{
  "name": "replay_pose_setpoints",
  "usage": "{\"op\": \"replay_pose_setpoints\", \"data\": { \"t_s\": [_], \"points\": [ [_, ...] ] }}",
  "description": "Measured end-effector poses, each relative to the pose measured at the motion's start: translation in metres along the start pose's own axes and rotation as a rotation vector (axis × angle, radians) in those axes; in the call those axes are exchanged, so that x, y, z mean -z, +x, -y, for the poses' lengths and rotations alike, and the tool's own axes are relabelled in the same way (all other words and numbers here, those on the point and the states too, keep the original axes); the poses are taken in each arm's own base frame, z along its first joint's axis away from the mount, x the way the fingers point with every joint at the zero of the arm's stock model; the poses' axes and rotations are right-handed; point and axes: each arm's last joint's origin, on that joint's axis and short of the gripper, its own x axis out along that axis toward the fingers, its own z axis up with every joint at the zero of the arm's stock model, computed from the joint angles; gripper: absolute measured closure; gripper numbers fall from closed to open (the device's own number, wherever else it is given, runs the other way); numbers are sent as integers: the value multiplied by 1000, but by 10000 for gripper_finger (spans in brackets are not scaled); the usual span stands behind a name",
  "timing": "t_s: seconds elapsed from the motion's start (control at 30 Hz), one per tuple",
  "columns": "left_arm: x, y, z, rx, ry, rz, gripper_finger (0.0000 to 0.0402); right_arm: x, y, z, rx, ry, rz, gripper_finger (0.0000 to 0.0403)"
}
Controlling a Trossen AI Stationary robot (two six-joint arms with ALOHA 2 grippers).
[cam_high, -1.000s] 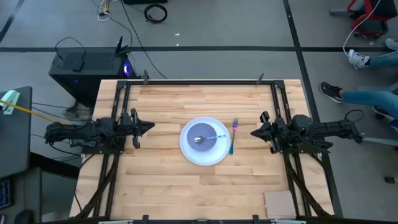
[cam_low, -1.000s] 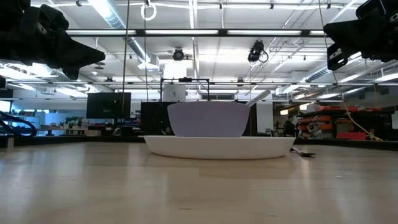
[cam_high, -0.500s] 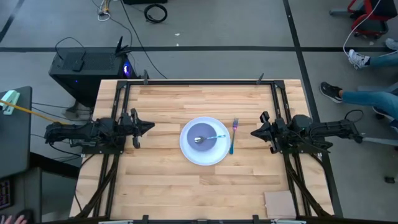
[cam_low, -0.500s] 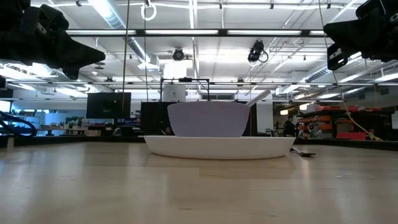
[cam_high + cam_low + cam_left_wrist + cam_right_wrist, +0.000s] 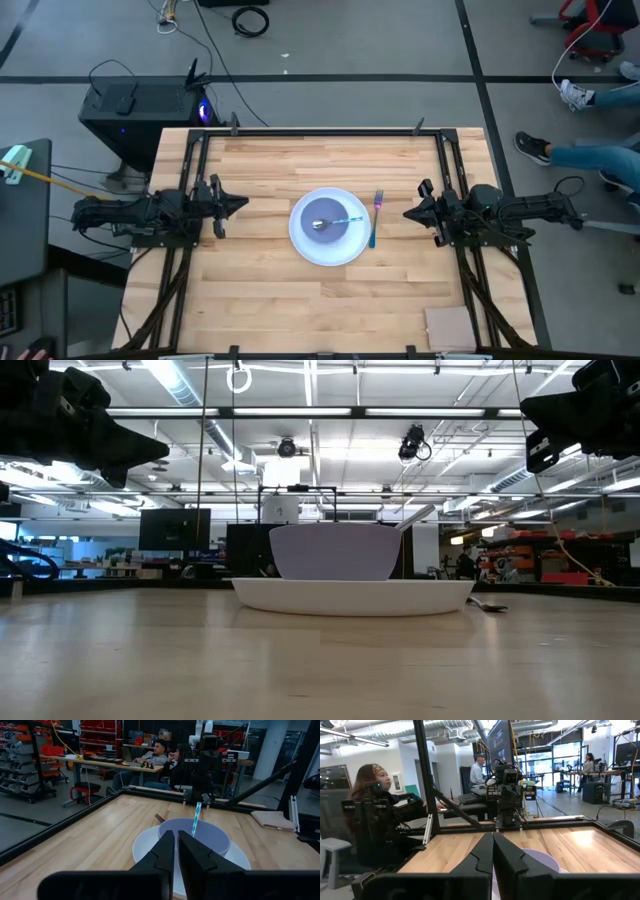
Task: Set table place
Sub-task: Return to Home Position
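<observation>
At the table (image 5: pixel 260 300) sides: left gripper (image 5: pixel 238 204), right gripper (image 5: pixel 410 213) pinched closed, empty, well apart from the plate (image 5: pixel 297 242). Settle your arms there; avoid sweeping inward over the fork (image 5: pixel 375 222).

Pale plank table (image 5: pixel 260 170), black-railed. Near its middle, a large round white plate (image 5: pixel 300 243), lying flat. On the plate, a smaller lavender-blue bowl (image 5: pixel 330 236), upright, holding a silver spoon (image 5: pixel 340 221) with its light-blue handle angled toward the right side. Just beside the plate's right edge, a purple-headed, teal-handled fork (image 5: pixel 375 222), flat on the wood.
</observation>
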Motion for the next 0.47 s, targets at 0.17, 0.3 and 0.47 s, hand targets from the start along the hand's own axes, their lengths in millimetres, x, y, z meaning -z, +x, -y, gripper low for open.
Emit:
{"op": "replay_pose_setpoints", "data": {
  "t_s": [0.17, 0.3, 0.47],
  "points": [
    [0, 0, 0, 0, 0, 0, 366, 0, 0, 0, 0, 0, 0, 386],
    [0, 0, 0, 0, 0, 0, 362, 0, 0, 0, 0, 0, 0, 386],
    [0, 0, 0, 0, 0, 0, 364, 0, 0, 0, 0, 0, 0, 386]
  ]
}}
